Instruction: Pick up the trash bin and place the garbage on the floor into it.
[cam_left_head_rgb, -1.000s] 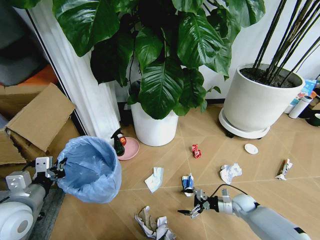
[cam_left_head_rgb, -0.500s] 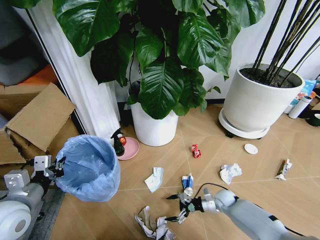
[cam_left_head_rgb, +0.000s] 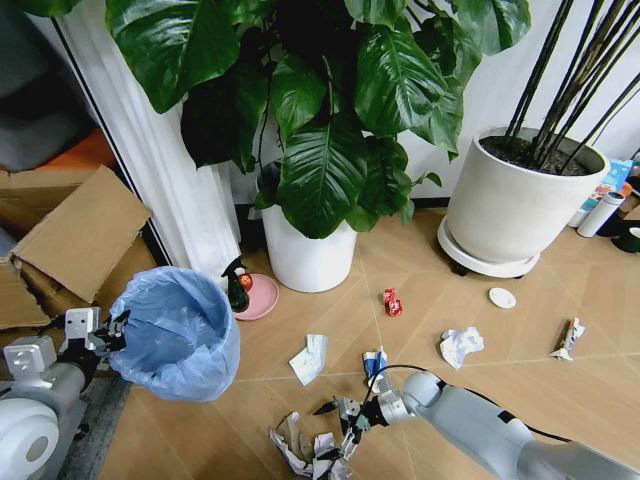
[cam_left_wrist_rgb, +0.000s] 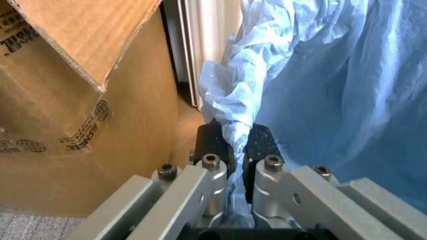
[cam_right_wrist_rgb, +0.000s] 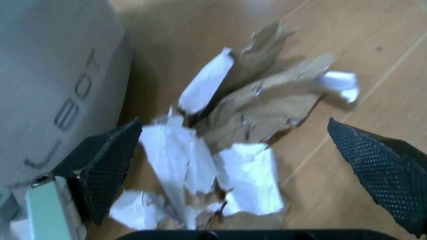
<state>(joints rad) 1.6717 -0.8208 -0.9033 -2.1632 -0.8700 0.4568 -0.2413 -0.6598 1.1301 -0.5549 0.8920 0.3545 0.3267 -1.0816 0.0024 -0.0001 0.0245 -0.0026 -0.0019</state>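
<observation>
Floor (cam_left_head_rgb: 560, 385): herringbone wood-look planks, on which the litter was scattered ahead of the robot.

Trash bin (cam_left_head_rgb: 178, 335): lined with a crinkly blue bag, seen at the robot's left side. It was held by the left gripper (cam_left_wrist_rgb: 231, 145), whose pads were clamped together on a bunched fold of the liner at the rim. A grip on thin plastic alone was judged liable to slip or tear; the bin was best kept level and its mouth open toward the right arm.

Crumpled paper wad (cam_left_head_rgb: 305, 447): white and brown torn sheets, lying low in the head view, nearest the robot. The right gripper (cam_left_head_rgb: 338, 428) was placed just over it with fingers (cam_right_wrist_rgb: 107, 165) spread wide, one on each side of the wad and not yet closed. A clean pick was judged to call for lowering until the tips nearly met the floor, then closing across the thickest part, so that loose flaps were gathered and not shed.

Other garbage, well apart: folded white paper (cam_left_head_rgb: 310, 358), white wad (cam_left_head_rgb: 460, 345), tube-like wrapper (cam_left_head_rgb: 568, 337), red wrapper (cam_left_head_rgb: 392, 302), small white disc (cam_left_head_rgb: 502, 297).
</observation>
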